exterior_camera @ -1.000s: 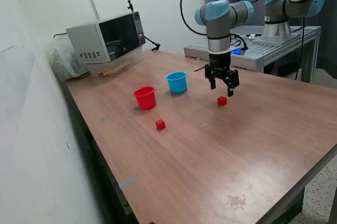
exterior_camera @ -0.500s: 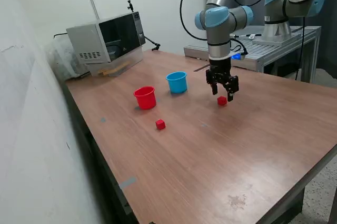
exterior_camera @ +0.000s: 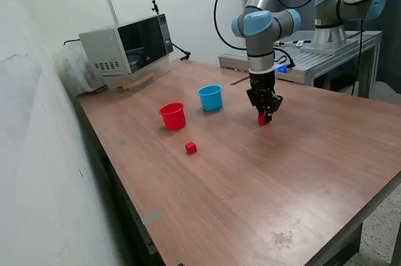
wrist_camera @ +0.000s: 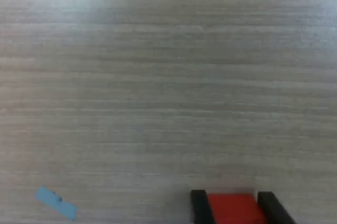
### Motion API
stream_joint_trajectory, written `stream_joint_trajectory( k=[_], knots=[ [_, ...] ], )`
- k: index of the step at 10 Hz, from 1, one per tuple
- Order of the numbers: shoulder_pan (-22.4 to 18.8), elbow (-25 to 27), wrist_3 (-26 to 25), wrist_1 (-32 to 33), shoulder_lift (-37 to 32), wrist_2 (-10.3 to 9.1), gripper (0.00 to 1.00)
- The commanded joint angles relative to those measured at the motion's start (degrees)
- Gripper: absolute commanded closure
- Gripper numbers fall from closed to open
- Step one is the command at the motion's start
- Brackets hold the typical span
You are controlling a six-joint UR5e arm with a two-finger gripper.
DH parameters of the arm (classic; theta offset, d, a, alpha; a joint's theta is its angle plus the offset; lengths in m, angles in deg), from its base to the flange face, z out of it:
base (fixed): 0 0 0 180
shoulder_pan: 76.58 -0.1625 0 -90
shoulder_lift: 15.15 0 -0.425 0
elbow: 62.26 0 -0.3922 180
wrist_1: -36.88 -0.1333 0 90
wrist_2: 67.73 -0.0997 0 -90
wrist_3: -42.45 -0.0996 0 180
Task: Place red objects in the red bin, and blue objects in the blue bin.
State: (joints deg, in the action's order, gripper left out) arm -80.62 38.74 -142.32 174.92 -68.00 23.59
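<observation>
In the exterior view, the claw sits low over the table, right of the frame's centre, with its fingers drawn in around a red cube that rests on the wood. The blue cup stands to the upper left of the claw, the red cup further left near the frame's middle, and a second red cube lies below the red cup, well apart from both. No dark blue cubes show on the table. In the wrist view, the red cube fills the gap at the bottom edge, right of centre, with a dark fingertip pressed against each side; the claw looks narrowed onto it. A scrap of blue tape lies in the lower left. The step in hand appears to be the pick of this cube. The next move likely calls for a straight lift, a carry leftward past the blue cup, and a release over the red cup's mouth.
</observation>
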Motion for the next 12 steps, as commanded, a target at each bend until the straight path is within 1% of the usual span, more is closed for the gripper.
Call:
stream_joint_trajectory(
  k=[1, 3, 5, 7, 8, 11, 12],
  knots=[
    [0.1, 0.2, 0.5, -0.5, -0.7, 0.09, 1.00],
    [0.0, 0.5, 0.6, -2.1, -7.0, 0.17, 1.00],
    [0.1, 0.3, 0.6, -7.3, -13.5, 0.18, 1.00],
    [0.1, 0.2, 2.3, -11.0, -17.8, 0.17, 1.00],
    [0.2, -0.4, 2.7, -11.6, -18.4, 0.17, 1.00],
    [4.4, -8.2, 2.6, -11.7, -17.1, 0.09, 1.00],
    [6.0, -11.1, 2.6, -11.7, -15.1, 0.09, 1.00]
  ],
)
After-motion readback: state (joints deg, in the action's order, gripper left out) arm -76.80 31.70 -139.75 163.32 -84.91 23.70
